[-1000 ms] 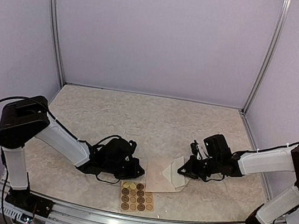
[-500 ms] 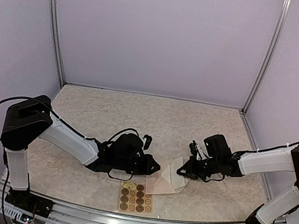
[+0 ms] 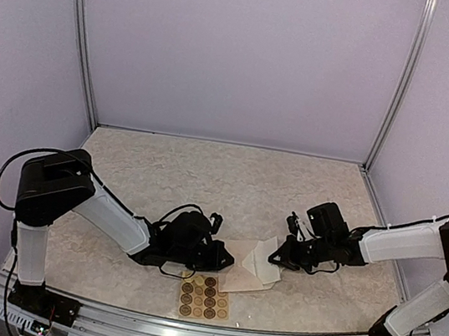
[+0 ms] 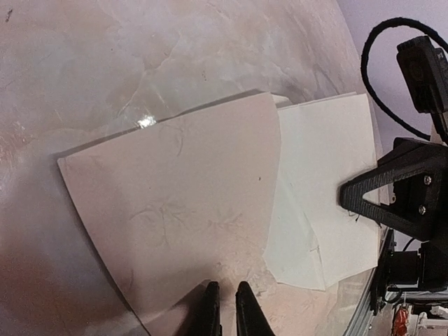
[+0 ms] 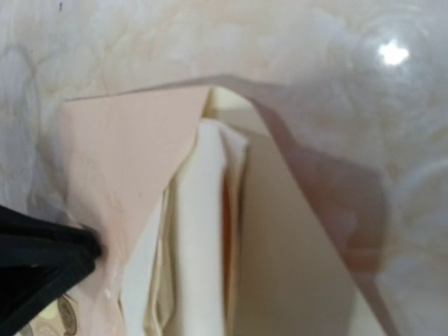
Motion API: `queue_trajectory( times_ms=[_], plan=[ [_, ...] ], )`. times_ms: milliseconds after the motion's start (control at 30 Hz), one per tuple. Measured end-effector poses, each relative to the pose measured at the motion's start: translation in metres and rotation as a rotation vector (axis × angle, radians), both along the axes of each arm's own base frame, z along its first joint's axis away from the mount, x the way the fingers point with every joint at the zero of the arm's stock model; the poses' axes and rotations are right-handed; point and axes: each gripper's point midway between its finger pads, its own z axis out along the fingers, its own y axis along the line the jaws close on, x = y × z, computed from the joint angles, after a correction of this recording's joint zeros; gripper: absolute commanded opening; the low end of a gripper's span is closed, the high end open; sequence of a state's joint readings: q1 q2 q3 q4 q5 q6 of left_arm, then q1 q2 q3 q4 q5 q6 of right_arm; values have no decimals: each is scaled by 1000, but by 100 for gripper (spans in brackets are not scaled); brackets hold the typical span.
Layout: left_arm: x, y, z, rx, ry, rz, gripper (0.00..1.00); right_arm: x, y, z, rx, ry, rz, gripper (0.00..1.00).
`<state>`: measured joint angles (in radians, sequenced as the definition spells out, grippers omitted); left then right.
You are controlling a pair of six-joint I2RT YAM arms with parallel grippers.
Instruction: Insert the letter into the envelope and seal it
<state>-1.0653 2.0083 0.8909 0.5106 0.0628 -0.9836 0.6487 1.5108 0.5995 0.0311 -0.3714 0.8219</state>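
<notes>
**A:** Where's the envelope rn?

**B:** The small pale tan paper envelope w/ pointed flap (image 4: 325,161) lies flat on the marbled beige table top (image 3: 207,174). It's btwn the two grippers, just beyond the tan sheet of round brown stickers (image 3: 205,296), whiter inside facing up. The larger pale tan paper part w/ faint print (image 4: 175,203), toward the left arm, is the envelope's own body.

**A:** Grippers?

**B:** Black left gripper (image 4: 227,308): fingers nearly together w/ a thin gap, at the envelope body's near edge. Can't tell if paper's pinched. Black right gripper (image 3: 281,256): one fingertip rests on the envelope's white face, the other is hidden, so can't tell if it's clamped or free.

**A:** How'll it handle?

**B:** I'd judge it v. light, thin and floppy. It'll prob crease easily and slide on the smooth top. Best to pin the envelope body near a corner, leave the mouth free, and feed the letter in edge-first. Push too hard and it likely buckles.

**A:** Counts?

**B:** 1 envelope, 1 letter sheet, 1 sticker sheet. Approx a dozen stickers, too small for an exact no. 2 grippers.
</notes>
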Motion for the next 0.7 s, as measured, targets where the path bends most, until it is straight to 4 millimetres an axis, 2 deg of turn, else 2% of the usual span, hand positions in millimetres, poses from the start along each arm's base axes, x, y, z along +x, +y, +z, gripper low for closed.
queue_trajectory(
  times_ms=[200, 400, 500, 567, 700],
  plan=[
    [0, 1, 0, -8, 0, 5, 9, 1, -12, -1, -24, 1, -22, 0],
    [-1, 1, 1, -10, 0, 4, 11, 0, -13, -2, -26, 4, -13, 0],
    [-1, 1, 2, -13, -2, 1, 17, -2, -13, -5, -27, 18, -7, 0],
    [-1, 1, 4, -13, -4, 1, 26, -3, -13, -7, -29, 24, -6, 0],
    [-2, 12, 12, 20, -15, 19, 35, -3, -13, -8, -30, 24, -7, 0]
  ],
)
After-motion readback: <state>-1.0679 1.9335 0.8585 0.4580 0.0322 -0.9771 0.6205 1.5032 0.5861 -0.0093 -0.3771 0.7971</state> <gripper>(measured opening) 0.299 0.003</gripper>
